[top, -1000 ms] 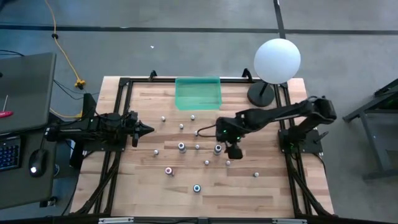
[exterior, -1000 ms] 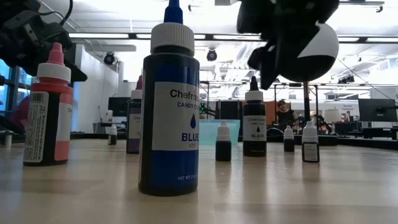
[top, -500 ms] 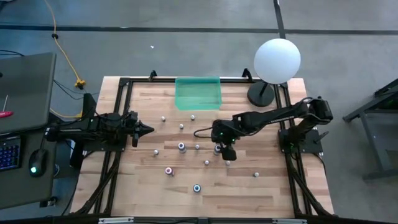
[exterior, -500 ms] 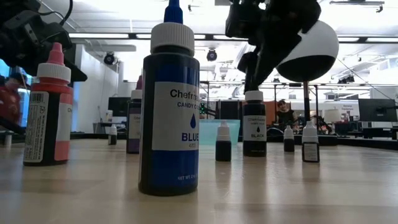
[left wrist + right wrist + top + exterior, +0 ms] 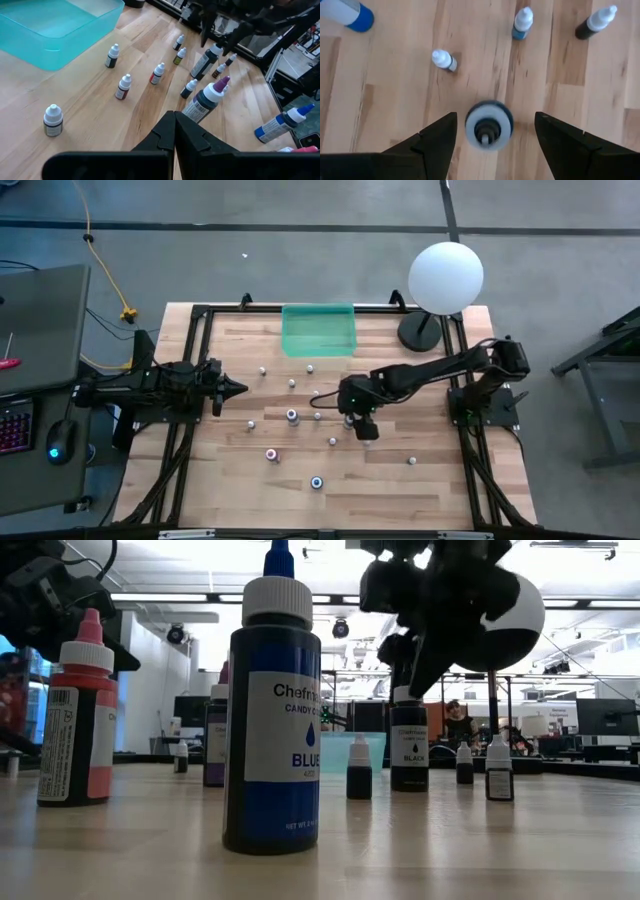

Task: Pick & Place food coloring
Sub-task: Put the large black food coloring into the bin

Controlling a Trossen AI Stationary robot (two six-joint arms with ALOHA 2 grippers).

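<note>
Right hand (image 5: 489, 131) spread wide above a black bottle (image 5: 488, 125), touching nothing; left hand (image 5: 174, 131) pressed together at nine o'clock; green tray (image 5: 318, 330) holds nothing.

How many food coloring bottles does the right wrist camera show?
5: one large bottle between the open right hand's fingers, three small bottles beyond it, one blue bottle at the edge. Others unseen.

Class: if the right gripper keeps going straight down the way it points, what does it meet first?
Likely the black food coloring bottle: the right gripper hangs open directly above its white cap, fingers either side, with bare table around.
</note>
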